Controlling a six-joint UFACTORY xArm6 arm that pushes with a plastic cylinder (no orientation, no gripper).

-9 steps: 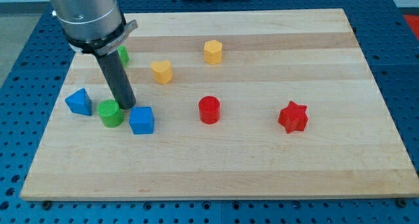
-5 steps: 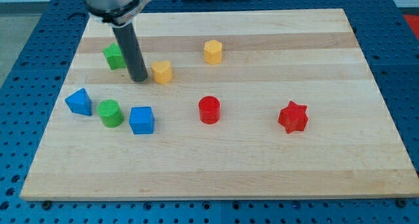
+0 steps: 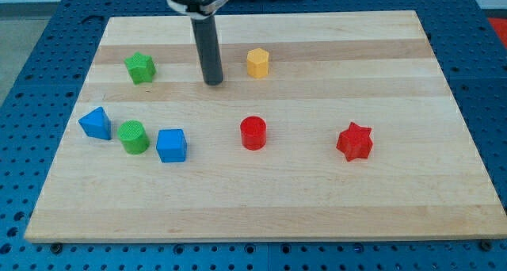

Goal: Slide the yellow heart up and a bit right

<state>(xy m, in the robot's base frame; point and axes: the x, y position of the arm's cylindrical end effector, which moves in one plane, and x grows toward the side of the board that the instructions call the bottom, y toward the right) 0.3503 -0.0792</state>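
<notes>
The yellow heart does not show in the camera view; the dark rod (image 3: 209,45) stands where it could be hidden. My tip (image 3: 213,82) rests on the board in its upper middle, left of and a little below the yellow hexagon block (image 3: 257,62). The green star (image 3: 139,67) lies well to the tip's left.
A blue wedge-shaped block (image 3: 96,123), a green cylinder (image 3: 133,136) and a blue cube (image 3: 171,145) sit in a row at the view's lower left. A red cylinder (image 3: 253,133) is at the middle and a red star (image 3: 354,141) at the right. The wooden board (image 3: 317,200) lies on a blue perforated table.
The rod has moved up and right, from between the green cylinder and blue cube, past the yellow heart's left side. The heart, seen earlier left of the hexagon, no longer shows.
</notes>
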